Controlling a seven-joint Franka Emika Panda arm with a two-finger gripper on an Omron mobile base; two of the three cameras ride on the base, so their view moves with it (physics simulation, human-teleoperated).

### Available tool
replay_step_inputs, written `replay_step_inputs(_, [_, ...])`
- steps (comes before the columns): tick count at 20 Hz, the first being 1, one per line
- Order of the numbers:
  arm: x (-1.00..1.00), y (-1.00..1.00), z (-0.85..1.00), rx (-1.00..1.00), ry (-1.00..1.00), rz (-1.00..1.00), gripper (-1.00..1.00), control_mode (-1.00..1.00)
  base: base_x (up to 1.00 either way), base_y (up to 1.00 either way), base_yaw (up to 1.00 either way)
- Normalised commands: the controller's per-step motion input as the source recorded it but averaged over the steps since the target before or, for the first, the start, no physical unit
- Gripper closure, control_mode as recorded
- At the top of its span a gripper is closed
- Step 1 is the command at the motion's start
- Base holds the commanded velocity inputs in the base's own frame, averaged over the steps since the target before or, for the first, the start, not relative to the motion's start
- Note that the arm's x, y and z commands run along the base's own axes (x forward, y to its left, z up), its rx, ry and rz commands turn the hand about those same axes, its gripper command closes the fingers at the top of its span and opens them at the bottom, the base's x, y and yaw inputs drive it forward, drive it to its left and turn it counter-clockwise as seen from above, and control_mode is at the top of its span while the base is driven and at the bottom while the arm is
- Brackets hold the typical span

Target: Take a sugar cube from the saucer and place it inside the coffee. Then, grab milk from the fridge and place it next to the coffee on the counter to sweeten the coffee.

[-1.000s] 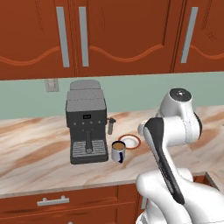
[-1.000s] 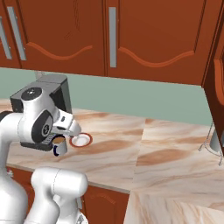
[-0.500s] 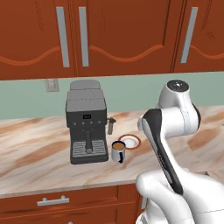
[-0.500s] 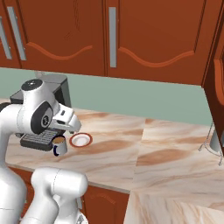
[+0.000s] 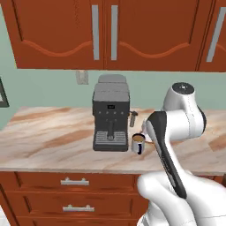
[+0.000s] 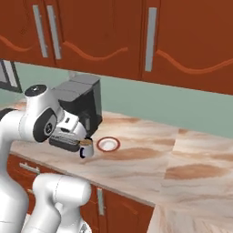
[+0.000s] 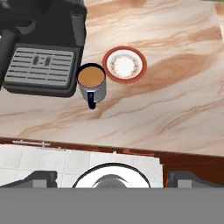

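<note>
Claw (image 7: 110, 177) wide open, empty, high above counter (image 7: 175, 105). Best to turn away from counter and head for fridge, as no sugar cube is left on saucer (image 7: 124, 64).

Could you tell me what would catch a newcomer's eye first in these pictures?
Probably the black espresso machine standing on the marbled counter, with the coffee just off its drip tray. Beside the mug lies the red-rimmed saucer, and the open pincer hovers high above, off the counter's front edge.
</note>
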Motion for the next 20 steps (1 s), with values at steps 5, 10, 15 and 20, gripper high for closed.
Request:
replay_step_inputs(5, [0.0,0.0,0.0,0.0,0.0,0.0,-1.0,1.0,-0.02,0.61,0.79])
replay_step_inputs(10, [0.0,0.0,0.0,0.0,0.0,0.0,-1.0,1.0,-0.12,0.39,0.99])
replay_step_inputs(15, [0.0,0.0,0.0,0.0,0.0,0.0,-1.0,1.0,-0.05,0.31,0.97])
replay_step_inputs(20, [0.0,0.0,0.0,0.0,0.0,0.0,-1.0,1.0,0.0,0.34,0.93])
